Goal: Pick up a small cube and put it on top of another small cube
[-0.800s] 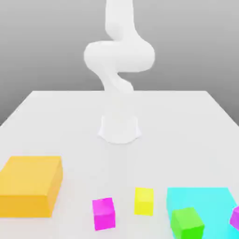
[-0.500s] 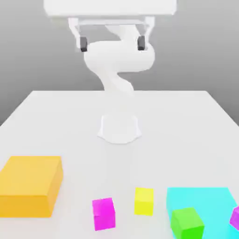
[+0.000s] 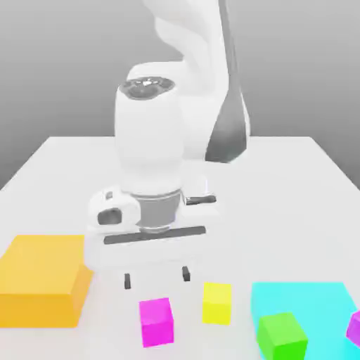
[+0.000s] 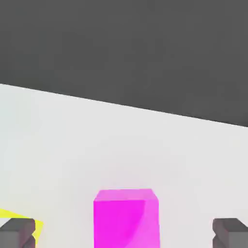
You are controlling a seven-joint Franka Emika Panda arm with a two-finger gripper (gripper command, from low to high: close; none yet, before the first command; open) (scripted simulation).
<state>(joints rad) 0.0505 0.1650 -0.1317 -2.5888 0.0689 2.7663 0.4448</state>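
A: Jaw state?
B: Open. The gripper (image 3: 157, 278) is held above the table (image 3: 281, 211), fingertips spread wide, nothing gripped. The upper parts of the fingers are hard to make out, white on white.

A: Magenta cube?
B: The magenta cube (image 3: 157, 323) is seen on the table, near the yellow cube (image 3: 216, 304), apart from it. In the hand view it is framed between the fingertips, no contact seen, one end cut off by the picture edge. Height of the fingertips over it can't be judged exactly.

A: Yellow one clear?
B: Fully seen in the exterior view. In the hand view it is partly covered by a fingertip and cut off by the edge.

A: Other parts?
B: The orange block (image 3: 42, 271) is cut off at the exterior view's left, and a bit of it is hidden by the hand. The cyan block (image 3: 327, 302) is cropped at the lower edge and partly hidden by the green cube (image 3: 281, 339), itself cropped. Whether they touch can't be told. Only a piece of the violet cube (image 3: 355, 328) is shown at the exterior view's right.

A: Arm?
B: The arm (image 3: 151, 140) is cropped at the top; its base is mostly hidden behind the hand.
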